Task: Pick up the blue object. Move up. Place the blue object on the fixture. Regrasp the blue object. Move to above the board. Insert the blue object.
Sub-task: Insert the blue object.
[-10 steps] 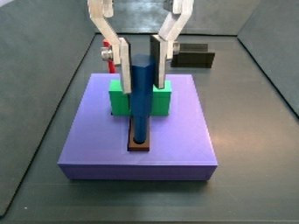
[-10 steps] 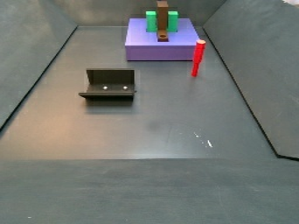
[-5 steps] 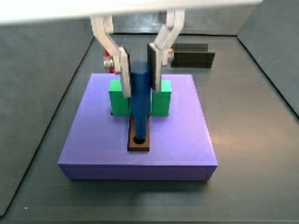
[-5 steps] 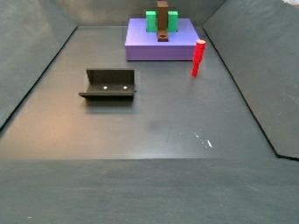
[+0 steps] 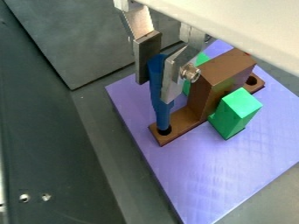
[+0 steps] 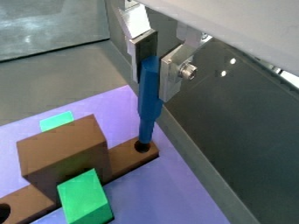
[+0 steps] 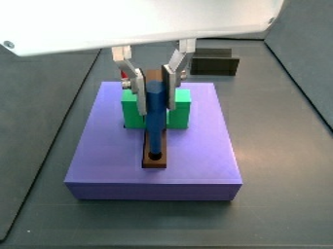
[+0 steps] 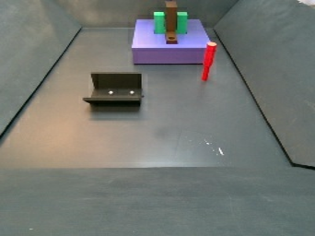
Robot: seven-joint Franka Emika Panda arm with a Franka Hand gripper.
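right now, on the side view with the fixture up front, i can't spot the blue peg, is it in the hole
Observer: Its lower tip sits in the round hole at the end of the brown bar. Most of the blue peg stands above the bar.
Operator: jaws on it or open
Observer: The gripper is over the board, with its jaws shut on the upper part of the blue peg.

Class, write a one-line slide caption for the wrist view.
Gripper holds the blue peg upright, its tip in the brown bar's hole.
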